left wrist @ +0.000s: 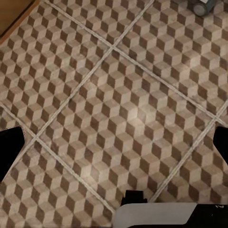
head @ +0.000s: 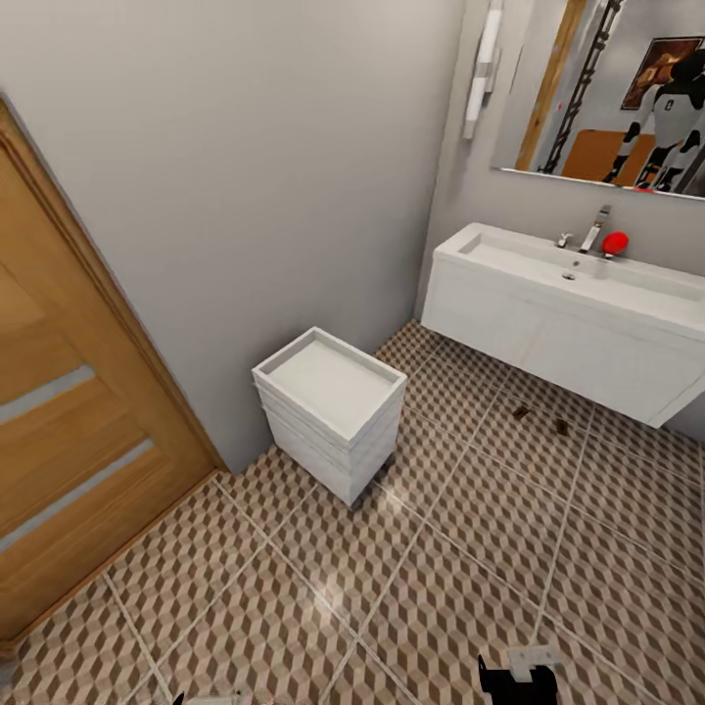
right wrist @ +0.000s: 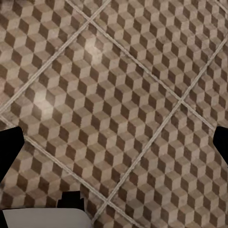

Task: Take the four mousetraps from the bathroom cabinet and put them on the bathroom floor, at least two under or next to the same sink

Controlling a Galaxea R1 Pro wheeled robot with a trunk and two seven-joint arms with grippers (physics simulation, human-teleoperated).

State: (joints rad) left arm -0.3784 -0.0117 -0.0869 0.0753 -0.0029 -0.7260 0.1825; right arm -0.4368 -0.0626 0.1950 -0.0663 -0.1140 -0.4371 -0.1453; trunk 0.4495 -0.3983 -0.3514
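**Op:** Two mousetraps point(head: 540, 419) lie on the bathroom floor point(head: 294, 587), under the sink's point(head: 587, 284) front edge.

**Spotter:** Hands?

**Op:** Left gripper point(left wrist: 116, 142) spread wide over bare tile; right gripper point(right wrist: 116, 145) likewise, nothing held.

**Spotter:** Handling?

**Op:** I'd guess light, stiff, flat boards. I'd pinch the long edges, clear of the wire.
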